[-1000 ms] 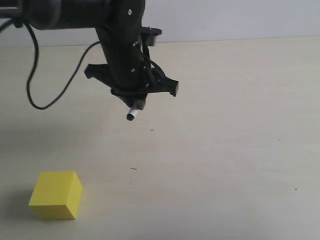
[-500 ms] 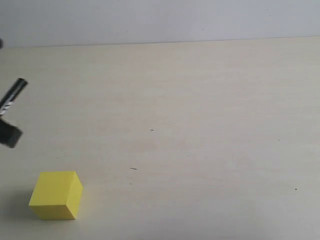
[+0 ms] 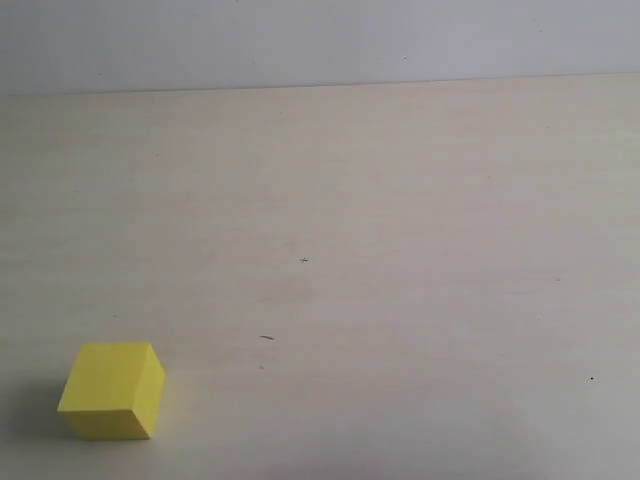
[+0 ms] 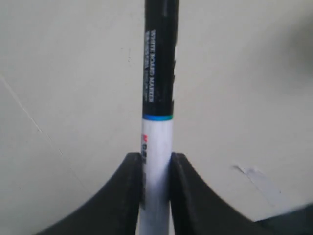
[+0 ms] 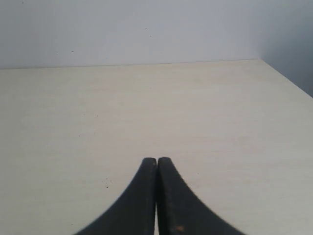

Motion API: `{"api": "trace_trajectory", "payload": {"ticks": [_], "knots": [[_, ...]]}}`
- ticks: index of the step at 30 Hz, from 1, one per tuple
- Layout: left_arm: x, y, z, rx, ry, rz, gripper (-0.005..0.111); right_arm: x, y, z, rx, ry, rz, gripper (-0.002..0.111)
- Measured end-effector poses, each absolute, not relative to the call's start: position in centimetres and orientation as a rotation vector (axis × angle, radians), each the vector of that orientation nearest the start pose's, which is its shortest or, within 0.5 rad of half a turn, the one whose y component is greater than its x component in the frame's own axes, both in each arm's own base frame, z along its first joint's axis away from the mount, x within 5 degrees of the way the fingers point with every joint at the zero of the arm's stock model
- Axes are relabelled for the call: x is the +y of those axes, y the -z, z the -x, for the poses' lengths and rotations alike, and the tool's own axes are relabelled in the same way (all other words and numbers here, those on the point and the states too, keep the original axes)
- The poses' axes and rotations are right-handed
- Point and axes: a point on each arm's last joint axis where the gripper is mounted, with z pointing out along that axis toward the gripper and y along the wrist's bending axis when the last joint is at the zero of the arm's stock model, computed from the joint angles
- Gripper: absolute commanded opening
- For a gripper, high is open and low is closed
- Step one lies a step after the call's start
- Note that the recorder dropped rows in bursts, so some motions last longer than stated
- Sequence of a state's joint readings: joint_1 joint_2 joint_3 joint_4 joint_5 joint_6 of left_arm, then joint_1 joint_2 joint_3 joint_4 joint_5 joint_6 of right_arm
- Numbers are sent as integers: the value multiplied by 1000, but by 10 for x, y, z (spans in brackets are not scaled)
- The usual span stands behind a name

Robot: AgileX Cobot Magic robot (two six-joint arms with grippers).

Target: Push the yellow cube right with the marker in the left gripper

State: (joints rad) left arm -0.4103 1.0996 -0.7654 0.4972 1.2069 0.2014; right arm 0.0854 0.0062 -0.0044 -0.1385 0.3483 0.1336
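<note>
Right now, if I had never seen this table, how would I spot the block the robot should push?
Start with the wide pale table below the light wall. Follow it to the lower left of the exterior view, where the yellow cube sits by itself. It is the one bright, solid-coloured block there; around it are only tiny dark specks.

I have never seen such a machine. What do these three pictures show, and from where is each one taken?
This robot has two arms, each ending in a black two-finger gripper. One camera stands off the arms: it shows a pale table with a bright yellow cube at that view's lower left, and no arm. The other two cameras sit on the wrists. The left gripper is shut on a slim black and white marker. The right gripper is shut and holds nothing.
</note>
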Motion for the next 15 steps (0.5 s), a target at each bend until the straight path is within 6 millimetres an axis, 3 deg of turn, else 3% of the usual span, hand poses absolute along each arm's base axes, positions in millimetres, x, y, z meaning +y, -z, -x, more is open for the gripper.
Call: {"api": "trace_trajectory", "payload": {"ticks": [6, 10, 15], "knots": [[-21, -244, -185, 2678, -433, -1622, 0, 0, -183, -54, 1830, -19, 42, 0], [-16, -210, -177, 2406, -320, -2049, 0, 0, -183, -54, 1830, -19, 42, 0], [-20, -179, -172, 2214, -364, -2043, 0, 0, -183, -54, 1830, -19, 42, 0]]}}
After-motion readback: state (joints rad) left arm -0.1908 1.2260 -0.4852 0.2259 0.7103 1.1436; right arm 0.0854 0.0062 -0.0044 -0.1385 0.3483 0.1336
